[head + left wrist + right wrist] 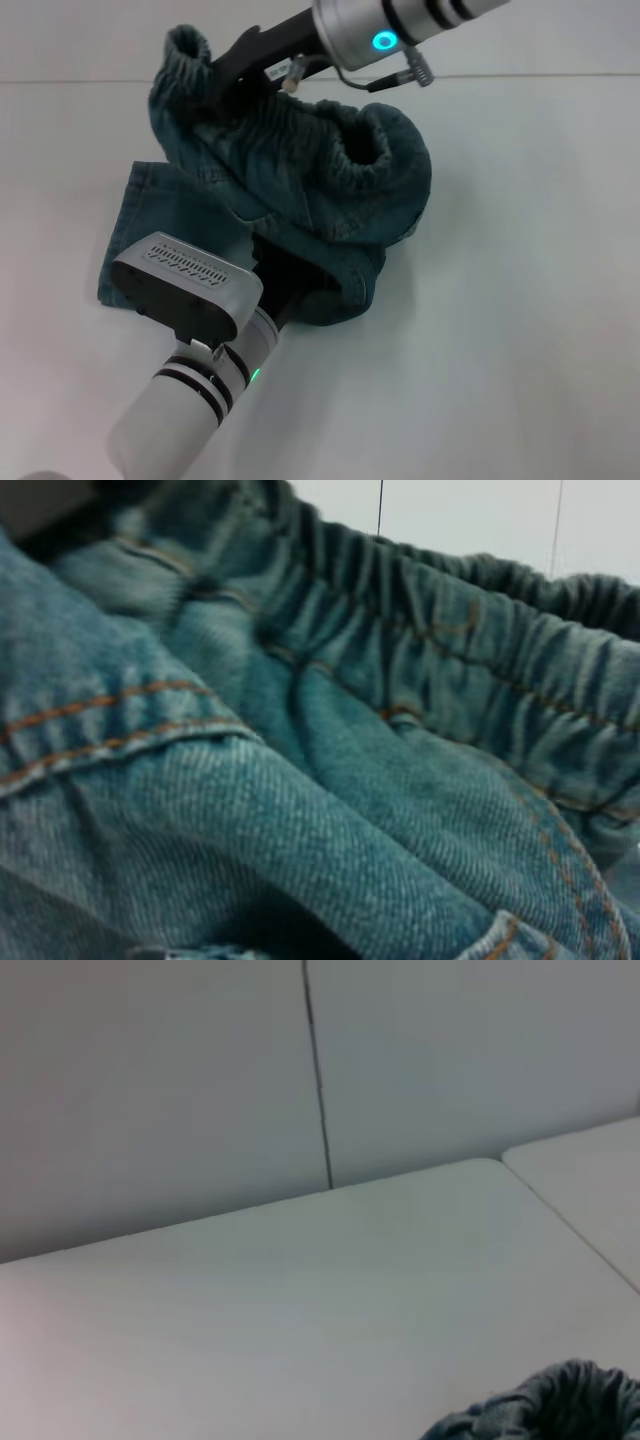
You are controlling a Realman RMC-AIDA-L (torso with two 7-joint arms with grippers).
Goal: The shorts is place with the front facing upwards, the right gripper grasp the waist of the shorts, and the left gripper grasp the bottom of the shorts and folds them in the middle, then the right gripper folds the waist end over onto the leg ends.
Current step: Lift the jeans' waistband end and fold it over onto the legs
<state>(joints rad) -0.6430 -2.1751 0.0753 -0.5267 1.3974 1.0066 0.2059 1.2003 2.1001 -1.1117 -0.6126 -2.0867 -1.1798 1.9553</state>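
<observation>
The blue denim shorts (300,170) lie bunched on the white table. My right gripper (215,70) reaches in from the far side and is shut on the gathered waist (190,55), which it holds lifted. The left gripper (285,265) comes from the near left, its tips buried in a raised fold of the bottom of the shorts (340,290), shut on it. One leg (160,210) lies flat on the table. Up close, the left wrist view shows a stitched hem (100,720) with the waistband (450,630) beyond it. A corner of the shorts (560,1405) shows in the right wrist view.
The white table (520,300) stretches to the right and front of the shorts. A wall with a vertical seam (318,1080) stands behind the table's far edge.
</observation>
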